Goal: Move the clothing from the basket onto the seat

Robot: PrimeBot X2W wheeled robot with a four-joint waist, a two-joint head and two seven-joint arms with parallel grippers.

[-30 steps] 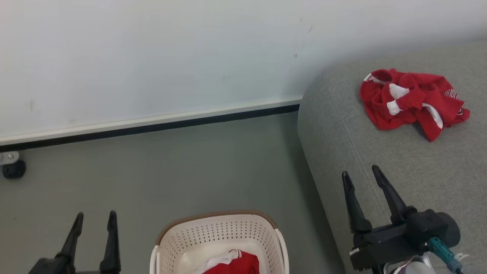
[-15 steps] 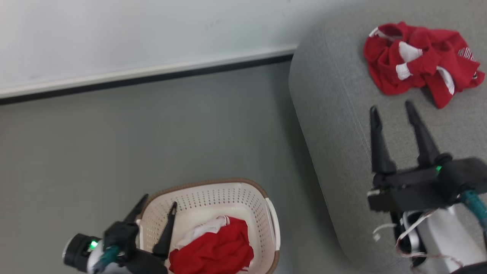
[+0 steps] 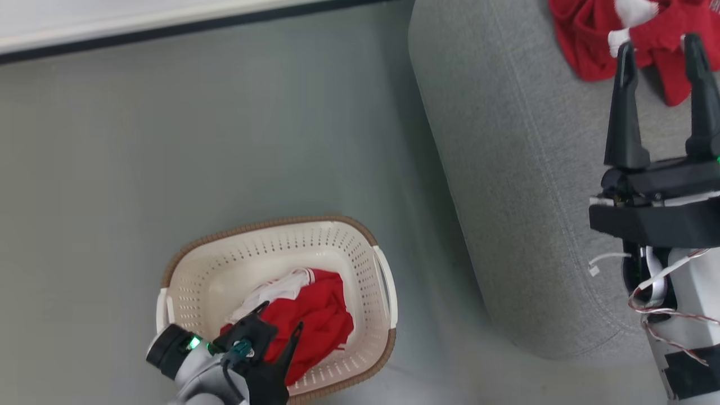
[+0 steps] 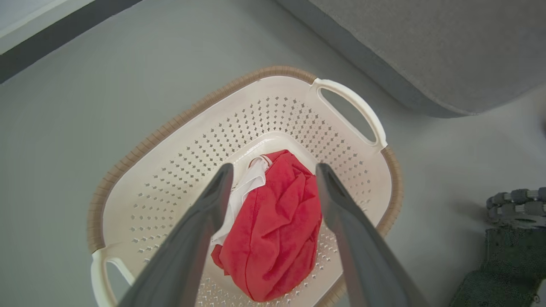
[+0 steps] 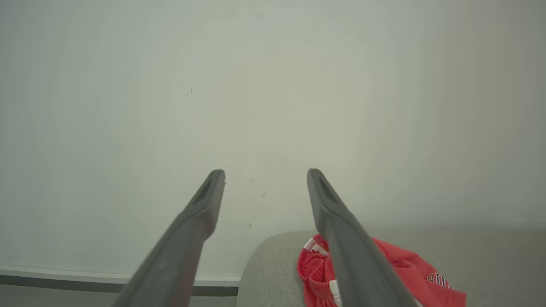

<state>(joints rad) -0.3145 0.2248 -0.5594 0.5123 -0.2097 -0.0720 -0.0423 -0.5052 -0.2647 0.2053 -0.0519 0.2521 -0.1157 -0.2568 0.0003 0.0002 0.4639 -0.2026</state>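
My left claw (image 3: 279,318) hangs above the basket (image 3: 264,225), fingers spread wide and holding nothing, framing the red garment (image 3: 320,315) crumpled inside the basket. The basket stands on the floor (image 3: 169,140) just beside the sofa (image 3: 506,140). Well apart from the basket, a second red garment (image 3: 585,34) lies on the sofa, where my right claw (image 3: 658,45) hovers, wide open and empty.

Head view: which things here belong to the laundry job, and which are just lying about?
Part of the job:
- basket
- red garment inside it
- sofa
- red garment lying on it
- left claw, open over the basket
- right claw, open over the sofa

Just there:
- floor
- skirting board
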